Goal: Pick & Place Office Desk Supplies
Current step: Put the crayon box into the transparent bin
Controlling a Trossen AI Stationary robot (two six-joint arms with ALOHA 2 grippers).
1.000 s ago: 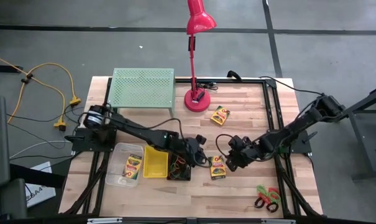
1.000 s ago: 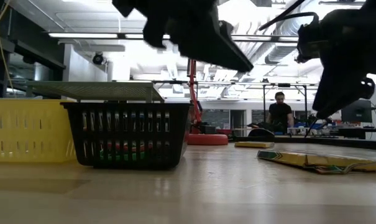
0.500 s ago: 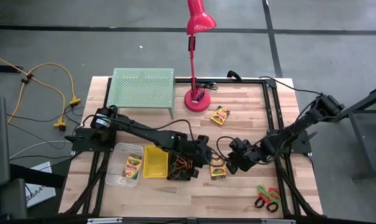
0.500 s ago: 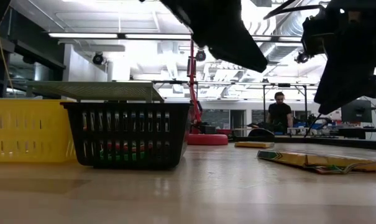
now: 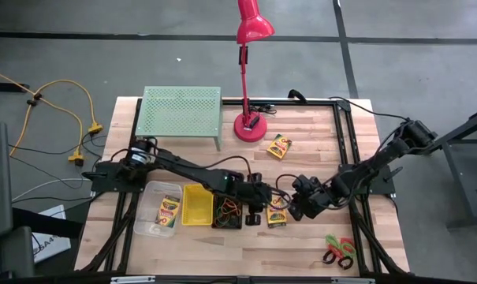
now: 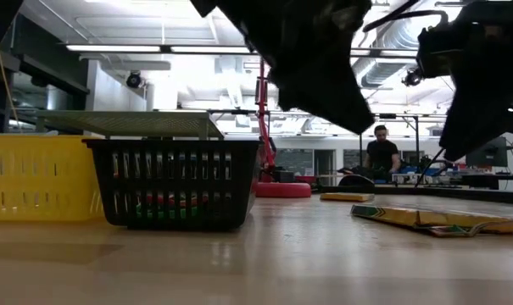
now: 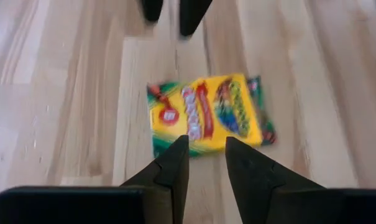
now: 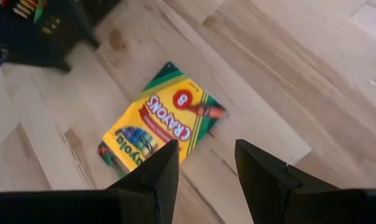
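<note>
Red-and-green-handled scissors (image 5: 340,252) lie nearest me, at the table's (image 5: 301,244) near right corner. Farther in, I see a yellow crayon box (image 5: 276,212) flat on the wood, between my two grippers. My left gripper (image 5: 258,211) hovers just left of it, fingers (image 7: 169,168) parted and holding nothing, its arm stretched low across the black mesh bin (image 5: 227,213). My right gripper (image 5: 299,207) hangs just right of the box, fingers (image 8: 156,171) likewise apart and empty, arm reaching in from the right edge. Left of the mesh bin sit the yellow bin (image 5: 195,204) and a clear bin (image 5: 161,208) with a second crayon box (image 5: 168,211). A third crayon box (image 5: 279,146) lies farther back, near the red lamp (image 5: 249,71).
</note>
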